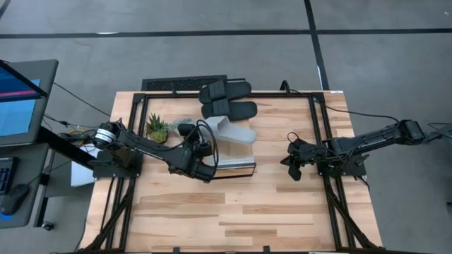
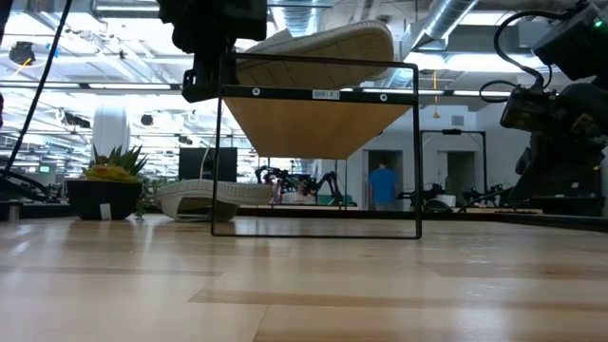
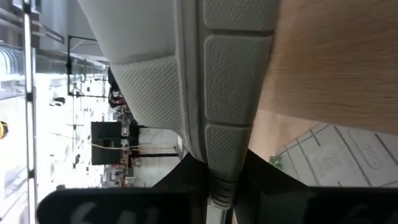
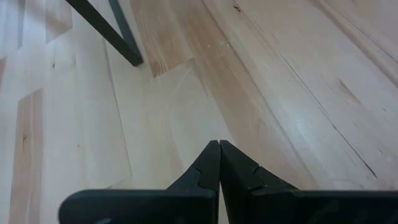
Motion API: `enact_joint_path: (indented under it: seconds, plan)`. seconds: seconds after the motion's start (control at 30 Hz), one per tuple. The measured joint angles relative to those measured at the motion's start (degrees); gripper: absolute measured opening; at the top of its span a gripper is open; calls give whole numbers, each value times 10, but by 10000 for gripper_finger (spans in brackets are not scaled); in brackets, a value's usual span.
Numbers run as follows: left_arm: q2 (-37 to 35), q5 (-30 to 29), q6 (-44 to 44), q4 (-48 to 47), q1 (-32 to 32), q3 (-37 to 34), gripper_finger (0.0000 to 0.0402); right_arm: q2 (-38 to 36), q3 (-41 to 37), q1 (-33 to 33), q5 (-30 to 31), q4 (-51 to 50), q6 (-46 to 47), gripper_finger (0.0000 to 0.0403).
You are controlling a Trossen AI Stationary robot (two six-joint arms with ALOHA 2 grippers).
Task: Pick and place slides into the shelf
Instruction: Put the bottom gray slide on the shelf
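Shelf label: a small pale sticker [image 2: 326, 94] sits on the dark top bar of the shelf [image 2: 318, 93] in the low view — its letters look like "SHELF", though they are small and only just legible.

Left wrist view: faint pale marks show on the dark bar near the picture's lower edge — too blurred to read.

Other views: no readable writing.

Wooden table [image 1: 233, 204] carries the shelf [image 1: 236, 168]; behind the shelf lie a pale slide [image 1: 229, 130], two black slides [image 1: 226, 99] and a potted plant [image 1: 157, 128].
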Motion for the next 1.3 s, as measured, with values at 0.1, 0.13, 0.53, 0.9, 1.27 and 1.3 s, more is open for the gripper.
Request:
enact_joint_path:
  seconds: [0.1,0.13,0.53,0.9,1.27,1.3]
  plan:
    - [0,3,1,7,0,0,25,0,0,0,0,0,0,0]
    - [0,5,0,8,0,0,30,0,0,0,0,0,0,0]
    - [0,40,-15,20,2,0,97,0,0,0,0,0,-1,0]
    - [-1,77,-32,32,8,0,118,0,0,0,0,0,-5,0]
    - [-1,73,-23,38,9,0,200,0,0,0,0,0,-5,0]
    - [-1,73,-23,37,9,0,207,0,0,0,0,0,-5,0]
